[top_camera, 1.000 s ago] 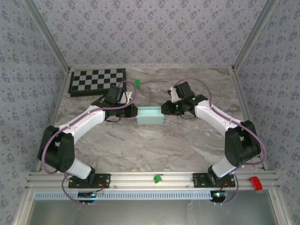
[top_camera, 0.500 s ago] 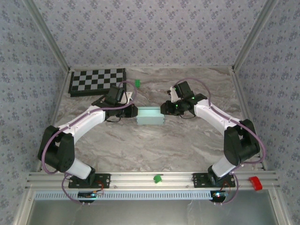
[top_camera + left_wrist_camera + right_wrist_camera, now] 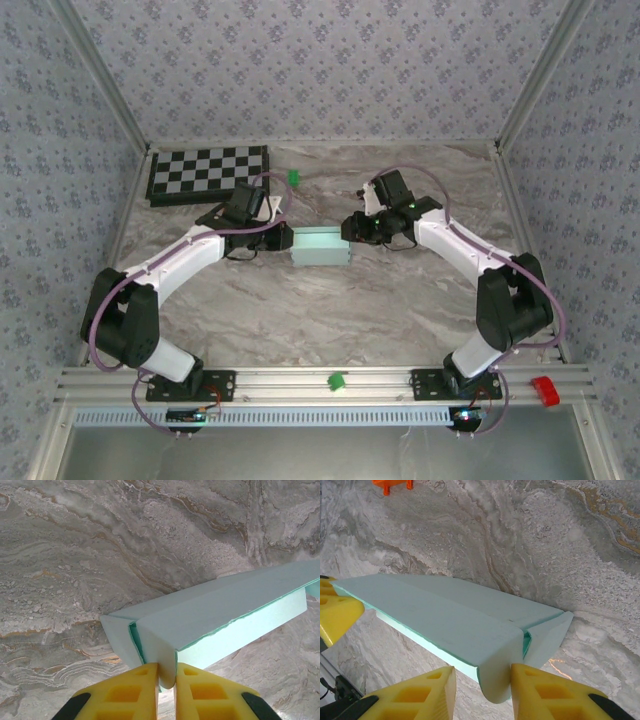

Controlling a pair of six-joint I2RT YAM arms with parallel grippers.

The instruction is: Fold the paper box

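Left gripper [image 3: 167,679]: yellow moulded-plastic fingers, pinched together on a rounded end flap of the paper box [image 3: 225,605]. The box is a pale light-blue thin-card oblong with crisp creases and a brighter mint inner face.

Right gripper [image 3: 482,672]: matching yellow fingers standing apart, straddling the curved flap at the box's opposite end, with a gap on one side.

The box spans directly between both grippers, held above a grey marbled matte tabletop [image 3: 100,540].

Beyond the left gripper: flat black-and-white checkerboard panel [image 3: 208,175].
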